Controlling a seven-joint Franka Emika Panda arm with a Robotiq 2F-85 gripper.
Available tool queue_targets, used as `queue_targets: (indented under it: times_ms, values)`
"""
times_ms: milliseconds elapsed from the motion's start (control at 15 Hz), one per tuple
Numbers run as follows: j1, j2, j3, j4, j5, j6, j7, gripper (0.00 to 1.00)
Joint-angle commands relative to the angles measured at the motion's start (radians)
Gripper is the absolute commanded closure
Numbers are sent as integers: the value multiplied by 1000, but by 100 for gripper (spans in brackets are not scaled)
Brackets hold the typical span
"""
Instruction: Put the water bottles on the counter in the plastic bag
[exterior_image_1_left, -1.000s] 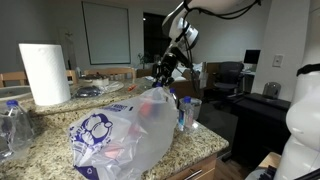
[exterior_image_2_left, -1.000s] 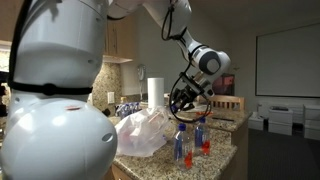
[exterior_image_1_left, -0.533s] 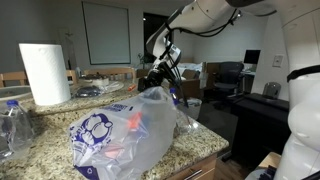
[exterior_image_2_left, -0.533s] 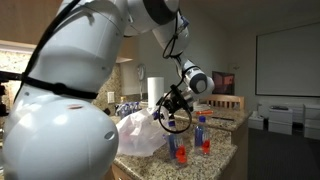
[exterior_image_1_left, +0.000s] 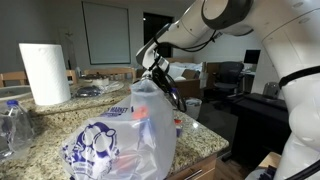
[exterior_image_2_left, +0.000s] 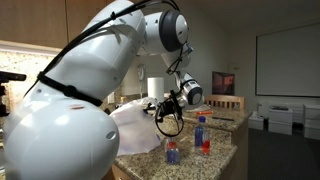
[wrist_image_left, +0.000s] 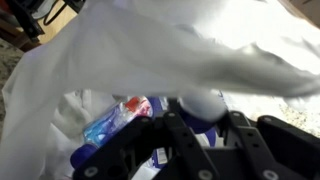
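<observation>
- Your hand (exterior_image_1_left: 152, 78) is up over the counter (exterior_image_1_left: 40, 152), closed on the top of a bottle in the mouth of the bag (exterior_image_1_left: 125, 135), which is pulled up into a peak.
- In an exterior view the hand (exterior_image_2_left: 163, 104) sits right at the bag (exterior_image_2_left: 135, 125), with the plastic draped below it.
- Two bottles (exterior_image_2_left: 171, 151) stand upright on the counter (exterior_image_2_left: 215, 160), just beside the bag and outside it.
- From the wrist, the bag (wrist_image_left: 200, 50) fills your view. A bottle (wrist_image_left: 120, 118) with a blue-and-red label lies inside it, seen through the plastic.
- A paper towel roll (exterior_image_1_left: 45, 72) stands well apart at the far end of the counter.
</observation>
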Motion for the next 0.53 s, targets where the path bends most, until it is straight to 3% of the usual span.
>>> queue_targets:
  times_ms: [0,67,467]
  values:
    - [4,48,-7,71,13,-95,35,40]
    - [2,51,-10,80,15,-103,32,39]
    - [16,39,-32,104,9,-55,62,2]
